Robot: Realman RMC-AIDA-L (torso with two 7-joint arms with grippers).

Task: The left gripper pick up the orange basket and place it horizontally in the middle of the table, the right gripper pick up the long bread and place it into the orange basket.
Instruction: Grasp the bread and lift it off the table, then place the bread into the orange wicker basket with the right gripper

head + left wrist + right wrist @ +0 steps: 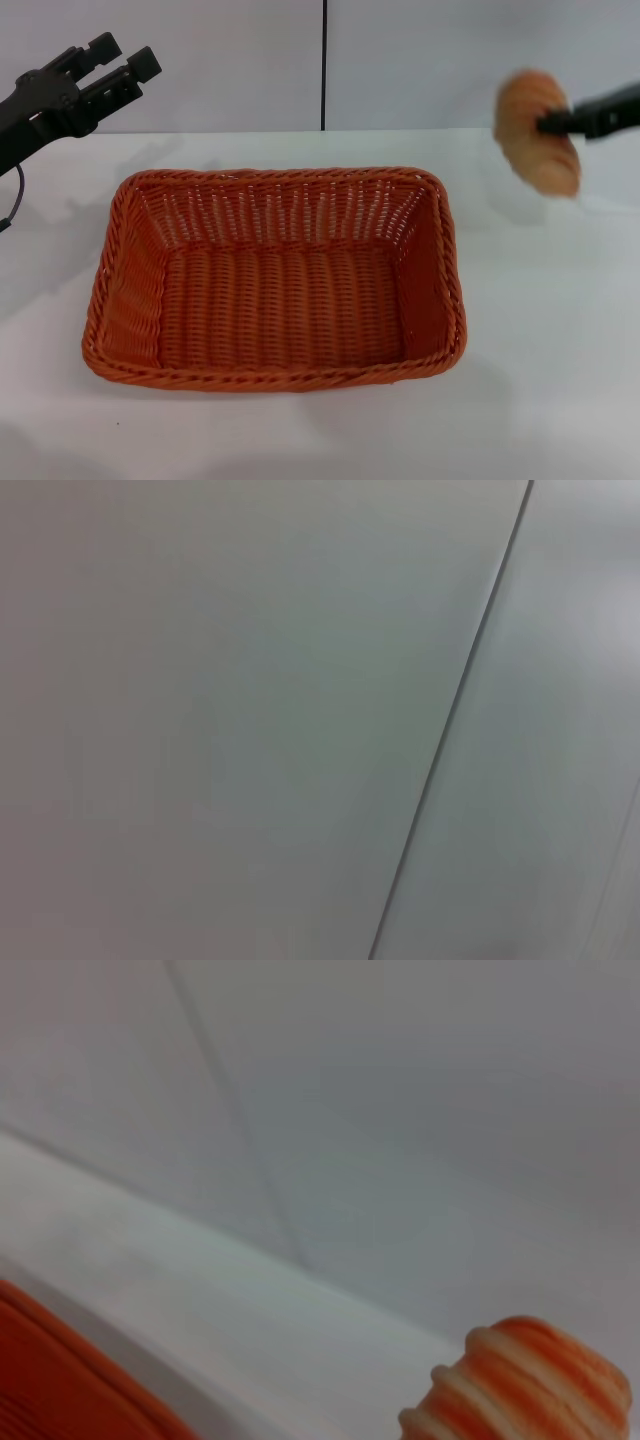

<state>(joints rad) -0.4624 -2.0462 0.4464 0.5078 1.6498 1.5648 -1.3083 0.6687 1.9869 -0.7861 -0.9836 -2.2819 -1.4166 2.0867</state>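
While the right pincer (548,124) is clamping the long bread (538,132) and holding it up in the air, off past the far right corner of the orange basket (275,280), the second half of the job is plainly the one in hand. From where I am standing the loaf is hanging well above the surface (540,330), tilted, with its striped end also showing in the right wrist view (525,1380) beside a strip of the basket's rim (70,1380).

The basket is already sitting flat and lengthwise in the middle of the surface, its inside bare, so the placing step looks finished. Next, I reckon, the arm needs to be carrying the loaf inward and down over the near rim of that corner, low enough that it is not bouncing out when the fingers part.

The left pincer (113,66) is hanging raised at the far left, fingers apart and holding nothing, well clear of the basket. Nothing is standing between loaf and basket; only the braided rim wants clearing.
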